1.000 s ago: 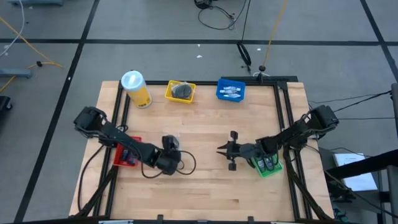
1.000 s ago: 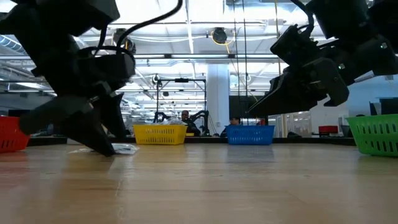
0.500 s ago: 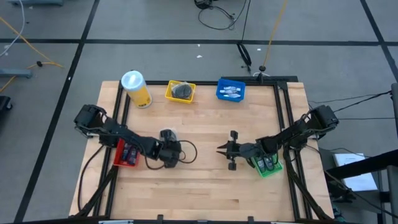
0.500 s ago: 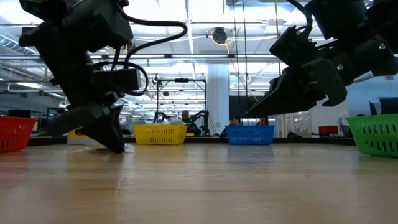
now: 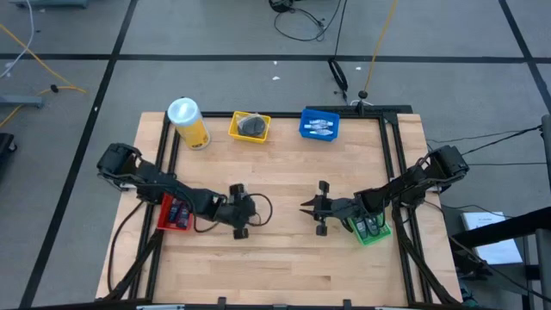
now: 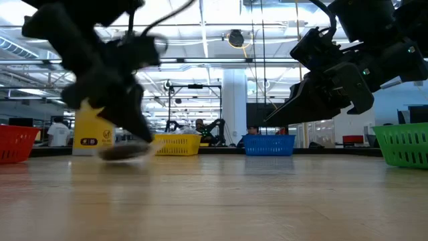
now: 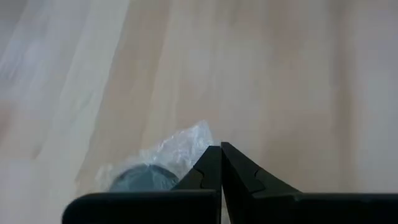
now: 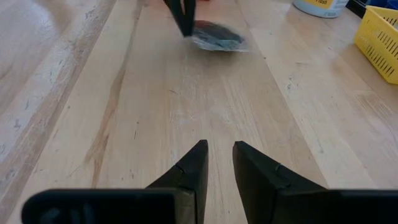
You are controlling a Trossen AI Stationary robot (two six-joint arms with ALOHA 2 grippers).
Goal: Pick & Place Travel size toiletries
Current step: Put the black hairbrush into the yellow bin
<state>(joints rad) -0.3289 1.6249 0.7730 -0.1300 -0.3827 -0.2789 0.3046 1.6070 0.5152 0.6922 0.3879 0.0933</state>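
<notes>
A round grey disc in a clear wrapper [image 7: 144,177] hangs at my left gripper [image 7: 221,150], which is shut on the wrapper left of the table's middle [image 5: 238,209]. In the low view the disc [image 6: 124,151] sits just above the wood. The right wrist view shows it far off [image 8: 215,36]. My right gripper [image 5: 304,207] hovers right of the middle, its fingers [image 8: 219,155] a little apart around nothing. My left gripper pinches the crinkled clear wrapper [image 7: 194,140] at its edge between the two fingertips; the disc itself lies beside the fingers, not between them. The fingers [image 8: 184,17] come from above, pointing down. The wrapped disc hangs tilted below them, just clear of the table.
Along the far edge stand a yellow white-lidded canister [image 5: 188,123], a yellow bin [image 5: 250,127] with grey discs and a blue bin [image 5: 319,126] with tubes. A red bin [image 5: 175,213] sits at the left edge, a green bin [image 5: 370,227] at the right. Bare wood lies between the arms.
My left gripper has shut on the wrapped disc, which lay on the table, and has risen a little while shifting toward the table's middle. The disc now hangs just off the wood. My right arm has kept still.
</notes>
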